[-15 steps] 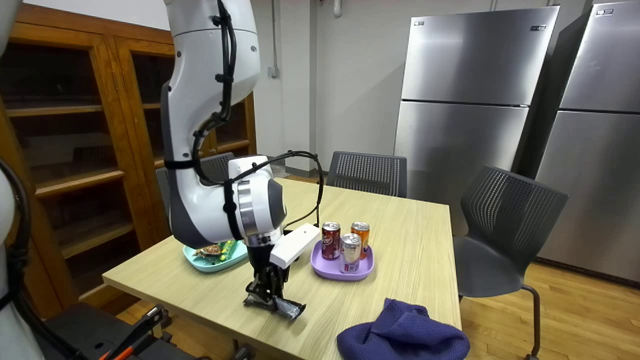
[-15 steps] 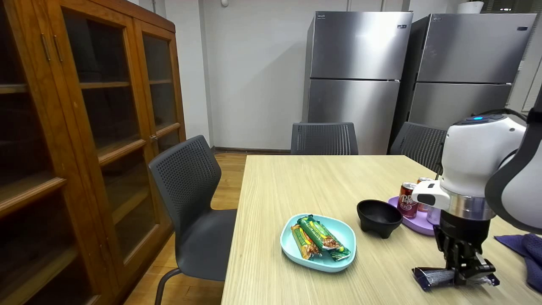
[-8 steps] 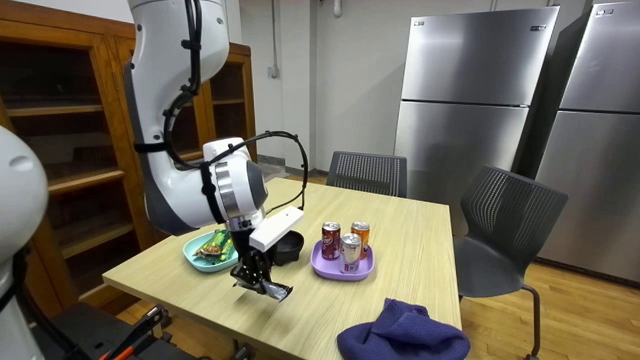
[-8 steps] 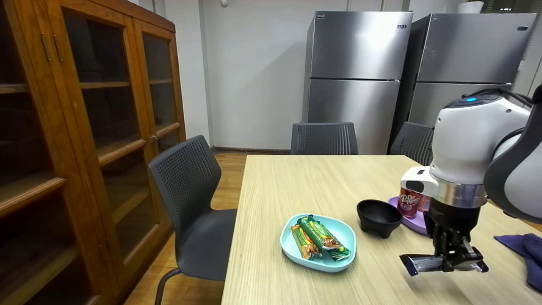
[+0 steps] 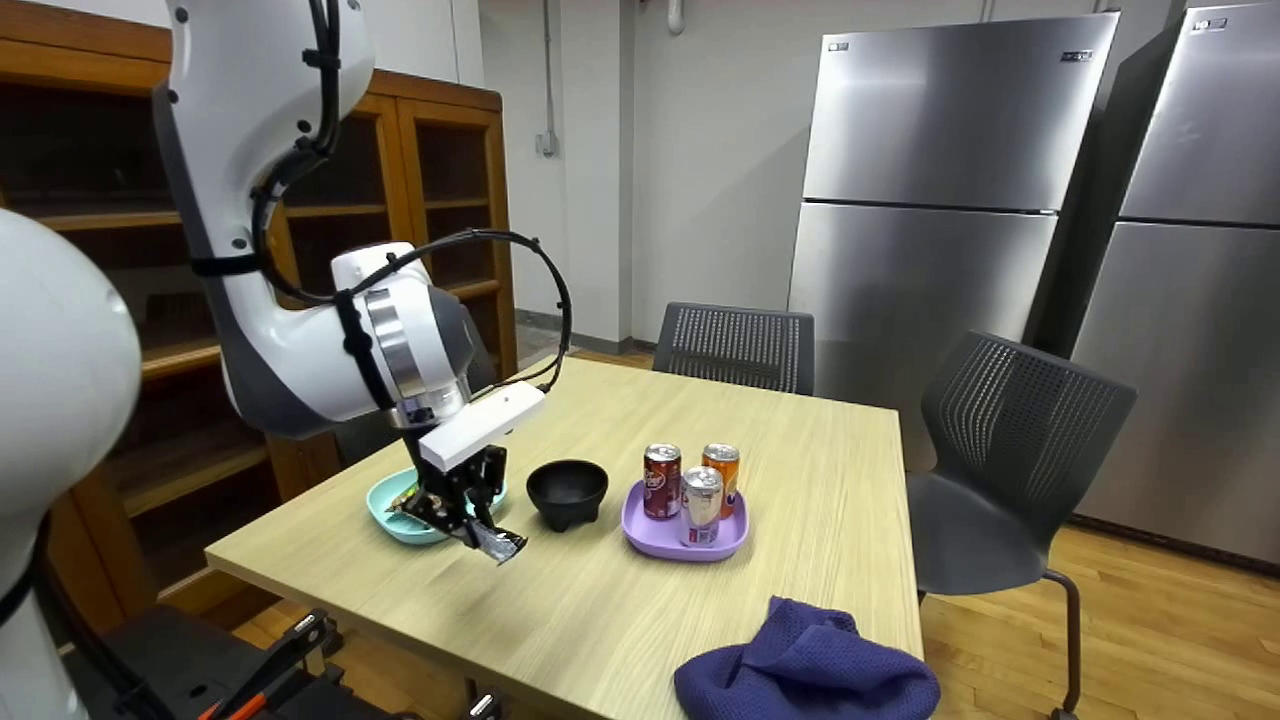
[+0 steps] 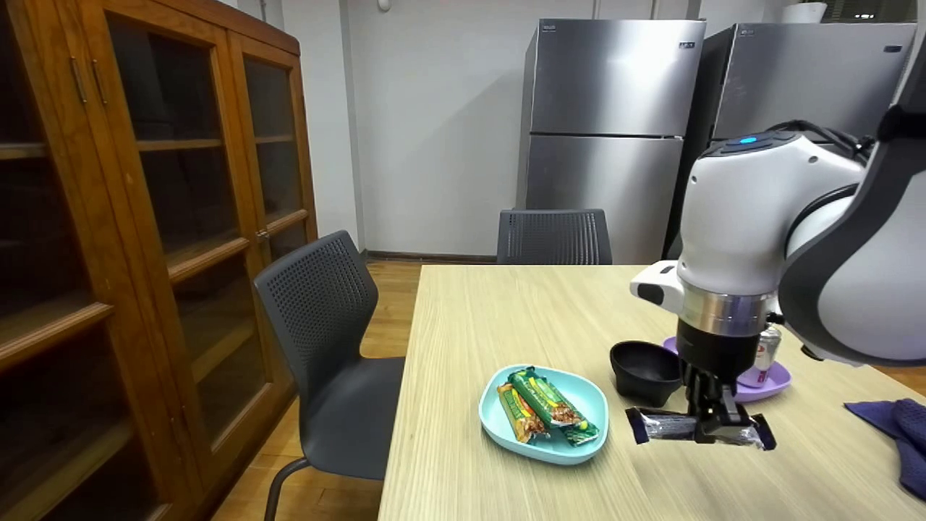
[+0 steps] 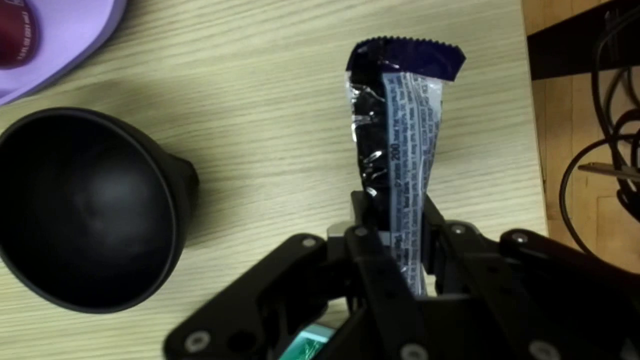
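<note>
Clenched around the middle of the wrapped bar [image 7: 400, 140], the gripper [image 7: 395, 212] holds it higher above the table [image 5: 800, 470] than a second ago and nearer the turquoise plate [image 6: 584, 394]; in an exterior view the black bowl [image 5: 567, 508], mostly hidden behind the gripper then, now shows in full.

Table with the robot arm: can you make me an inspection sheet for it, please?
Surface: pale, wood-grained table.
Job's things: a shiny wrapped snack bar, held over the table.
Clutter: turquoise plate with wrapped bars; black bowl; purple plate with three cans; blue cloth.
Gripper: shut on the snack bar.
Cables: black cables along the arm; dark loops past the table edge in the wrist view.
Surroundings: grey chairs, two fridges, wooden cabinet.
</note>
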